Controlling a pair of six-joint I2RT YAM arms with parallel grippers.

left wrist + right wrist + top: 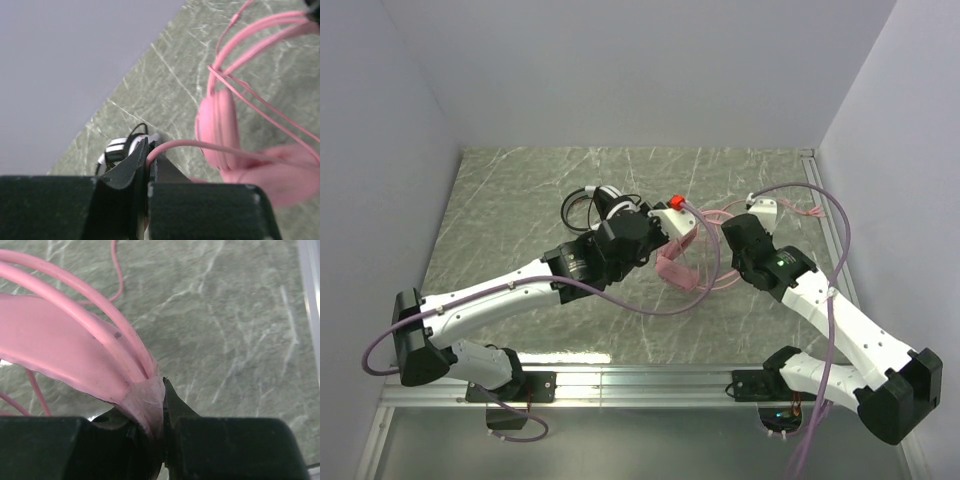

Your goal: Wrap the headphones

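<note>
— Where's the all-pink plastic over-ear headset?
— Centre-right of the green marbled tabletop, its headband pinched in the right gripper, its cups pointing near-left
— And the left gripper?
— Closed on its thin pink cable

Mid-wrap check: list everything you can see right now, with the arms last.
pink headphones: one, pink, mid-table between the two hands
pink cable: one, pink, runs from the pink headphones to the left hand, with more trailing on the table
black and white headphones: one, far centre of the table, behind the left hand
table: one, grey-green marble pattern
rail: one, silver, along the near edge
left arm: white and black, reaching to the centre
right arm: white and black, reaching in from the right
left hand: black, shut on the pink cable
right hand: black, shut on the headband of the pink headphones
</note>
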